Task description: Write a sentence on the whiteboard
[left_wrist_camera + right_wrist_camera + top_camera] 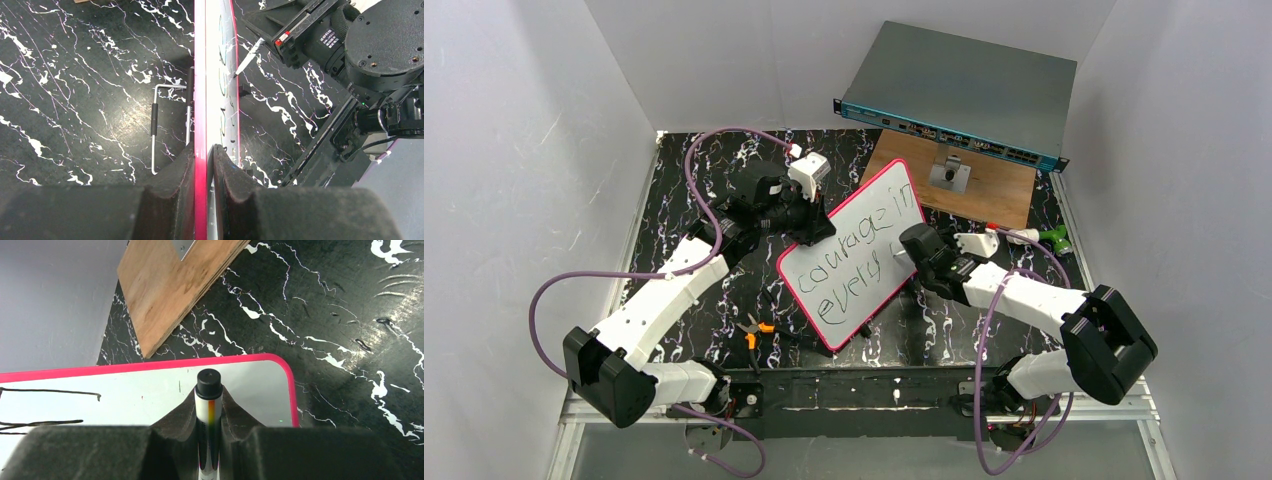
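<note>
The whiteboard (869, 205), white with a pink-red frame, is propped tilted at the table's middle. Its black sentence (849, 262) reads "courage in" over "every" in two slanted lines. My left gripper (812, 228) is shut on the board's upper-left edge. In the left wrist view the pads (180, 170) pinch the pink frame (200, 75) edge-on. My right gripper (929, 236) is shut on a white marker (208, 390) with a black end, above the board face (140, 390). The marker tip (239, 67) meets the board just past "every".
A grey-teal network switch (964, 90) rests on a wooden board (989, 190) at the back right. Orange-handled pliers (754, 330) lie near the board's lower left. A green-and-white tool (1039, 237) lies on the right. A wire stand (155, 125) sits behind the board.
</note>
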